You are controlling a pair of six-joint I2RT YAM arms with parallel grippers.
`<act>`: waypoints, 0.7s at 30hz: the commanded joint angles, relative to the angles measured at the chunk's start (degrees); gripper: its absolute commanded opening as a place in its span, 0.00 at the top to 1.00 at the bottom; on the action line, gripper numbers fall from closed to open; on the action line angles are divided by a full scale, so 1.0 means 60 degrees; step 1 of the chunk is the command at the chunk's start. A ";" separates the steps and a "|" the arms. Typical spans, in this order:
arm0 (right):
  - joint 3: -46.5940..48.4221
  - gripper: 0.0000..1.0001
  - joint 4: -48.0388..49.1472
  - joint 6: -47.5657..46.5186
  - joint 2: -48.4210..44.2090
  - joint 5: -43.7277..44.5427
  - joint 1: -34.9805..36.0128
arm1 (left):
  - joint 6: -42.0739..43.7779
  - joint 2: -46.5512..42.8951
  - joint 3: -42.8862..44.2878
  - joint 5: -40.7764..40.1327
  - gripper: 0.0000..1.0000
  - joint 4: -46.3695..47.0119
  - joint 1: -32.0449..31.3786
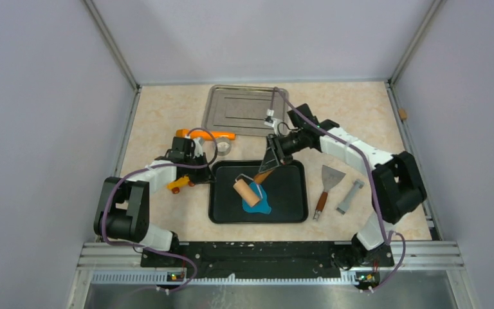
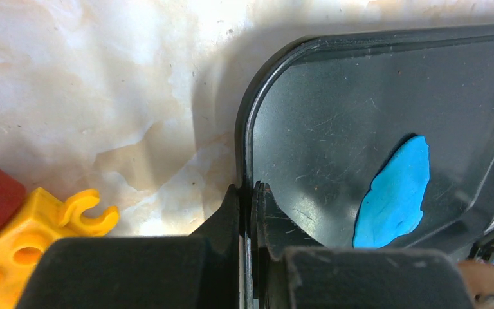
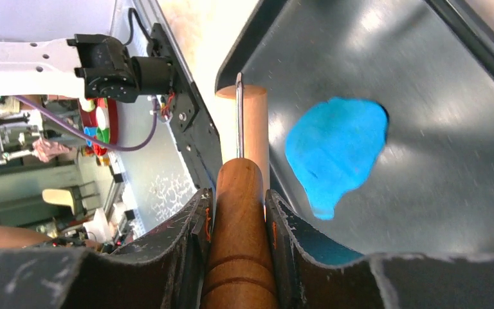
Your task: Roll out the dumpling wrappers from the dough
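The blue dough (image 1: 262, 205) lies as a flattened irregular sheet in the black tray (image 1: 289, 193). It also shows in the left wrist view (image 2: 395, 193) and the right wrist view (image 3: 334, 145). No round wrappers are in view. My right gripper (image 1: 271, 164) is shut on the wooden handle (image 3: 239, 257) of a roller. The roller's pale drum (image 1: 247, 192) is in the air above the dough. My left gripper (image 1: 206, 170) is shut on the tray's left rim (image 2: 247, 148), one finger outside and one inside.
A metal tray (image 1: 244, 109) stands at the back. A scraper (image 1: 327, 183) and a grey tool (image 1: 350, 196) lie right of the black tray. An orange tool (image 1: 209, 135), a ring cutter (image 1: 224, 147) and a yellow and red toy (image 2: 32, 238) sit to its left.
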 commanded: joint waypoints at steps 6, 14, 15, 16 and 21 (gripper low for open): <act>-0.2087 1.00 0.0028 0.0434 -0.0642 0.1677 -0.0867 | 0.0242 -0.0270 -0.0064 0.0519 1.00 -0.0643 -0.0051; -0.2906 1.00 0.0844 0.0000 0.0719 0.3437 -0.0627 | 0.0230 -0.0234 -0.0061 0.0384 1.00 -0.0604 -0.0050; -0.2843 1.00 0.0809 -0.0106 0.0866 0.3551 -0.0591 | 0.0229 -0.0273 -0.0062 0.0352 1.00 -0.0591 -0.0050; -0.2767 1.00 0.0799 -0.0188 0.1009 0.3684 -0.0568 | 0.0229 -0.0302 -0.0094 0.0315 1.00 -0.0558 -0.0047; -0.2286 1.00 0.0848 -0.0327 0.1618 0.3859 -0.0418 | 0.0229 -0.0443 -0.0233 0.0274 1.00 -0.0403 -0.0050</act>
